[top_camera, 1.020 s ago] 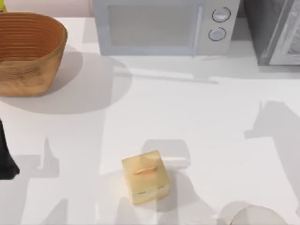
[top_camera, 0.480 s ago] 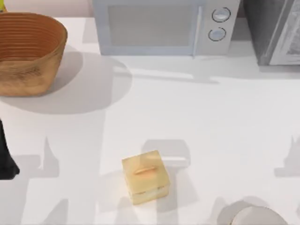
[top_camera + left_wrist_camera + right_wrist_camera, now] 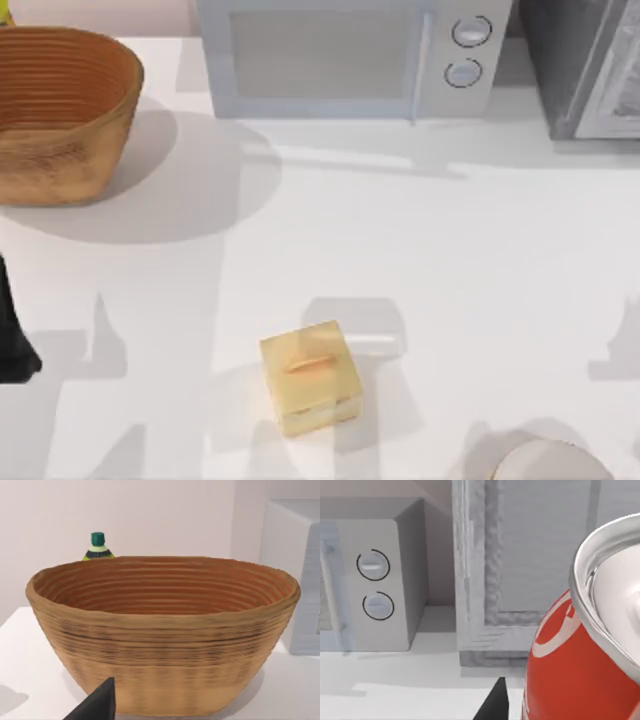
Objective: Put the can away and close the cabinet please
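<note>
Shadow at the table's right edge shifting slightly, can [image 3: 580, 665] looming close before the right wrist camera, facing the cabinet [image 3: 530, 565] door, grip on it impossible to confirm, left arm parked near the wicker basket [image 3: 165, 630].

I count one can [image 3: 580, 665], one cabinet [image 3: 585, 70], one microwave [image 3: 340, 55] bearing two knobs [image 3: 471, 31], one basket [image 3: 60, 115], one tan box [image 3: 310, 377], and one bottle [image 3: 98, 546] with a green cap behind the basket.
</note>
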Controlling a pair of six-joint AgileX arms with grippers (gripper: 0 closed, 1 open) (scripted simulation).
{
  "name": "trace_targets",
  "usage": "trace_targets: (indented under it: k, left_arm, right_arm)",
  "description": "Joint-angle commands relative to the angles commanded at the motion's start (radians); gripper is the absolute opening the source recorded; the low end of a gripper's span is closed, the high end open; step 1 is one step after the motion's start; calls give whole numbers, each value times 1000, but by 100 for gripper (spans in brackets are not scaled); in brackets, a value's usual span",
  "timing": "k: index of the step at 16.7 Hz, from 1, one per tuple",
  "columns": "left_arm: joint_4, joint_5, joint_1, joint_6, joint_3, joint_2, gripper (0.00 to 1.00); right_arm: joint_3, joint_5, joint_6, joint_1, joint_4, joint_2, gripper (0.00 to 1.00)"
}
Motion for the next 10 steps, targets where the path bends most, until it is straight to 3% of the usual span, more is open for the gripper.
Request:
trace_targets:
  k: [5, 10]
  left_arm:
    - [0, 0, 0, 0, 0, 0, 100]
    - [0, 0, 0, 0, 0, 0, 100]
  right_arm:
    - [114, -3, 18, 31, -73, 106, 0]
    - [361, -11, 28, 103, -187, 344, 0]
